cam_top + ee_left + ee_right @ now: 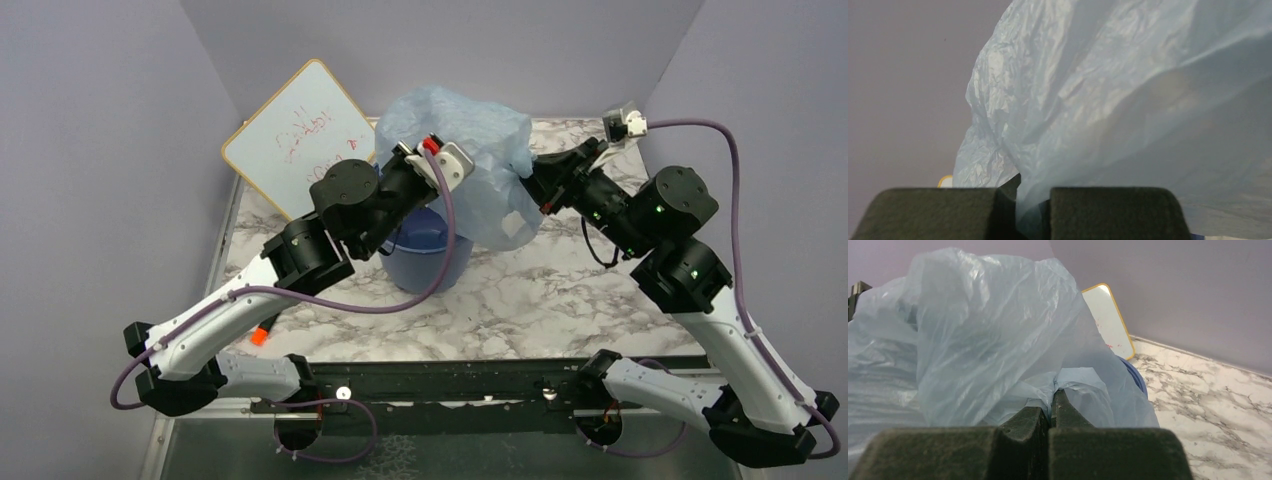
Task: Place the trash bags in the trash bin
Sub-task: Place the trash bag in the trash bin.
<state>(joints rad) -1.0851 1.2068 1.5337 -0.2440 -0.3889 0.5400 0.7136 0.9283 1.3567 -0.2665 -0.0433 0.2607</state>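
Holding trash bag (480, 140) aloft by trash bin (420, 262), 1 o'clock side. Pinching bag's 9 o'clock edge with left pincer (1020, 195), 3 o'clock edge with right pincer (1050, 407).

One bag (485, 125); one bin (415, 268); one board (300, 140); one table (560, 300). Two arms, each with one gripper: a left gripper (408, 150) and a right gripper (530, 185); one small orange thing (259, 337).

A crinkly, translucent light-blue trash bag (470, 150) billows at the upper centre of the top view, hanging above and partly over 1 round blue trash bin (418, 262) just below it.
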